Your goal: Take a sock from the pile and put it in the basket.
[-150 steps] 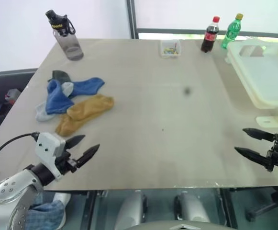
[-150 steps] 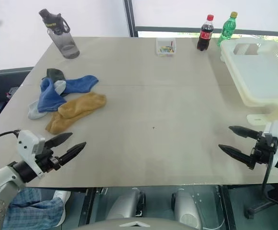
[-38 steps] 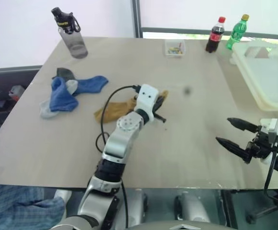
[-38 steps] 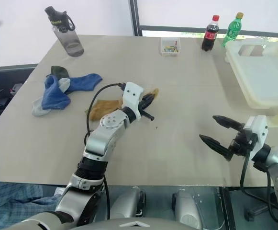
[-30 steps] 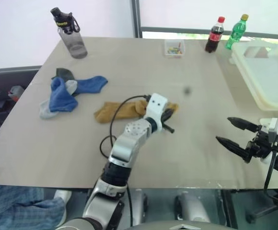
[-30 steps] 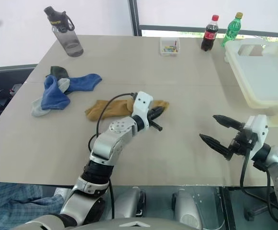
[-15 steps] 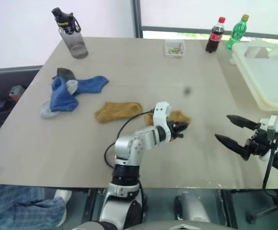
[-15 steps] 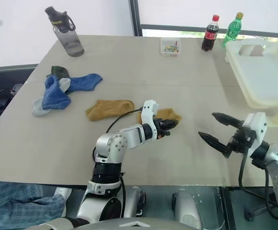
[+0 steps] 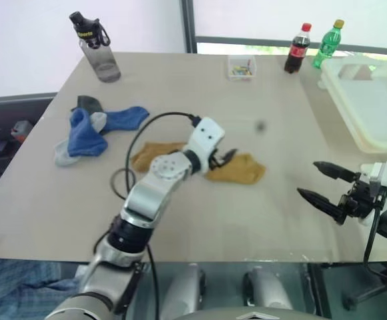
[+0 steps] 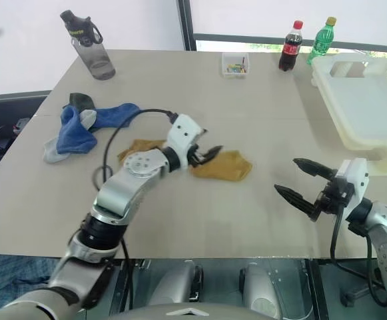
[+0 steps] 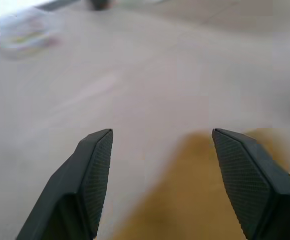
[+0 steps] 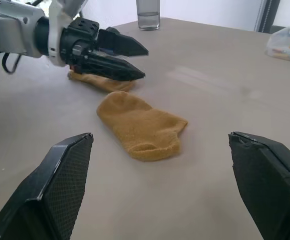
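**Op:** I see the left claw (image 10: 206, 155) with its 2 fingers spread apart and nothing between them, hovering just above the table (image 9: 180, 220). Its tips point toward a mustard sock (image 9: 238, 168) lying flat just beyond them, near mid-table. I can't tell whether the tips touch it.

**Desk:** And behind the claw?

**Op:** A 2nd mustard sock (image 10: 138, 148) lies under the left wrist, partly hidden by it. The 2 mustard socks lie close to each other; I can't tell whether they touch.

**Desk:** The pile?

**Op:** The pile (image 9: 90, 130), blue with grey pieces, sits well off to the left of that claw, toward the table's left edge. A water bottle (image 9: 94, 48) stands past it at the far left corner.

**Desk:** Right side?

**Op:** The right claw (image 9: 321, 185) is wide open and empty, level, near the table's front right, well apart from the nearer mustard sock. The basket (image 10: 360, 107) rests at the far right edge, beyond that claw. Next to it stand 2 bottles, a cola (image 9: 296, 49) and a green one (image 9: 326, 44), with a small clear box (image 9: 238, 67) to their left.
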### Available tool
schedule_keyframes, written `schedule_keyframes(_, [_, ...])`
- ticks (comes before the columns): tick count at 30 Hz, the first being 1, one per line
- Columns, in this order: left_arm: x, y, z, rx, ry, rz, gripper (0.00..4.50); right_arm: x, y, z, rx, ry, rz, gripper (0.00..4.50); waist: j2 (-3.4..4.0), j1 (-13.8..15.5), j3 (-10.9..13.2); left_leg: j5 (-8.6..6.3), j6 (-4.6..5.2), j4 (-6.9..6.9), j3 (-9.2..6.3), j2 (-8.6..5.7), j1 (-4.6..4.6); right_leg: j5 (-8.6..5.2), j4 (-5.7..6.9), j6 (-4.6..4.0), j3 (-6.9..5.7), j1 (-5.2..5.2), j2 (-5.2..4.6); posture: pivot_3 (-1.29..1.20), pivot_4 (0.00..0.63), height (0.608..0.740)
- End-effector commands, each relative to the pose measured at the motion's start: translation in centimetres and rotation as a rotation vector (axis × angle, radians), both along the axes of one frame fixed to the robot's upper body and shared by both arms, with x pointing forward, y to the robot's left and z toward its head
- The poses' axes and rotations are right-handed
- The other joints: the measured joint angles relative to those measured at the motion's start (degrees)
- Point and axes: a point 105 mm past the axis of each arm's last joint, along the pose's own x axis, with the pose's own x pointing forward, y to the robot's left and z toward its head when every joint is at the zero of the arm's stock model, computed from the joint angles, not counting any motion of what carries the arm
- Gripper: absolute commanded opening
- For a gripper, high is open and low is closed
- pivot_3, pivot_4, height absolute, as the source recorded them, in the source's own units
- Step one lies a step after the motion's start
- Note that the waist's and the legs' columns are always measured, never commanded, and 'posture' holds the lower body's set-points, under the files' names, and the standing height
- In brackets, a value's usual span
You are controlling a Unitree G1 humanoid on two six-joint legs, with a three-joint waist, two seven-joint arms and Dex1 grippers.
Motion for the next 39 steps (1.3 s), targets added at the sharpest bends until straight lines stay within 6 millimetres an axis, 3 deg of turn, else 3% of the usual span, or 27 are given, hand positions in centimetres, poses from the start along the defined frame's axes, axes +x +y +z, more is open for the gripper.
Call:
schedule_keyframes(1, [0.0, 0.0, -1.9, 0.065, -0.021, -0.035, 3.37, 0.0, 0.3, 0.6, 0.002, -0.041, 0.006, 4.50, 0.00, 0.22, 0.00, 0.00, 0.01, 0.01, -0.02, -0.02, -0.03, 0.00, -0.02, 0.00, -0.04, 0.00, -0.04, 0.00, 0.150, 0.740])
schedule_keyframes(6, [-0.6, -0.8, -4.8, 0.070, 0.037, -0.086, 3.37, 0.1, 0.4, 0.5, -0.005, -0.046, 0.003, 4.50, -0.01, 0.17, 0.02, -0.02, 0.03, 0.05, -0.02, -0.03, -0.10, 0.00, -0.04, 0.01, -0.04, -0.02, -0.08, 0.00, 0.150, 0.740])
schedule_keyframes(12, [-2.5, -1.2, -5.7, 0.021, 0.136, -0.091, 3.37, 0.2, 1.0, 0.4, -0.003, -0.043, 0.012, 4.50, 0.02, 0.00, 0.00, -0.07, 0.12, 0.06, -0.02, -0.02, -0.03, 0.00, 0.03, 0.01, -0.04, 0.00, -0.07, 0.00, 0.150, 0.740])
schedule_keyframes(16, [-5.0, -1.1, -6.2, 0.017, 0.195, -0.095, 3.37, 0.4, 1.3, 0.3, -0.020, -0.053, -0.002, 4.50, 0.05, -0.09, -0.01, -0.08, 0.14, 0.06, 0.00, 0.00, -0.04, 0.00, 0.02, 0.01, -0.02, -0.01, -0.07, 0.00, 0.150, 0.740])
schedule_keyframes(20, [-7.1, -1.4, -6.6, 0.008, 0.245, -0.108, 3.37, 1.8, 2.1, -1.3, -0.149, -0.073, -0.058, 4.50, 0.06, -0.09, -0.03, -0.08, 0.15, 0.06, -0.01, 0.03, -0.01, 0.00, 0.03, 0.01, 0.04, 0.01, -0.08, 0.00, 0.150, 0.740])
schedule_keyframes(24, [-7.1, -1.1, -6.5, 0.015, 0.243, -0.095, 3.37, 3.5, 2.5, -3.4, -0.223, 0.009, -0.159, 4.50, 0.09, -0.01, -0.04, -0.08, 0.15, 0.07, -0.05, 0.02, 0.03, 0.00, 0.11, 0.01, -0.01, 0.02, -0.07, 0.00, 0.150, 0.740])
schedule_keyframes(29, [-6.9, -0.7, -6.6, 0.034, 0.240, -0.096, 3.37, 5.3, 4.3, -3.8, -0.194, 0.065, -0.189, 4.50, 0.10, -0.18, -0.05, -0.06, 0.11, 0.06, 0.00, 0.02, 0.03, 0.00, 0.10, 0.00, -0.02, -0.01, -0.05, 0.00, 0.150, 0.740])
schedule_keyframes(32, [-7.0, -0.5, -6.7, 0.042, 0.237, -0.101, 3.37, 5.3, 5.5, -5.9, -0.231, 0.191, -0.170, 4.50, 0.10, -0.13, -0.05, -0.06, 0.11, 0.06, 0.00, 0.02, 0.03, 0.00, 0.09, 0.00, -0.02, -0.01, -0.04, 0.00, 0.150, 0.740])
schedule_keyframes(36, [-7.3, -0.3, -6.8, 0.047, 0.239, -0.111, 3.37, 4.9, 6.6, -6.5, -0.184, 0.287, -0.157, 4.50, 0.14, -0.09, -0.07, -0.07, 0.11, 0.04, -0.03, 0.03, -0.01, -0.01, 0.06, -0.01, -0.04, -0.02, -0.05, 0.00, 0.150, 0.740])
schedule_keyframes(39, [-7.5, -0.1, -6.8, 0.049, 0.243, -0.112, 3.42, 4.4, 6.7, -6.6, -0.190, 0.292, -0.139, 3.17, 0.13, -0.15, -0.09, -0.09, 0.15, 0.05, -0.01, 0.01, 0.01, 0.00, 0.04, 0.00, -0.03, -0.01, -0.07, 0.00, 0.150, 0.740])
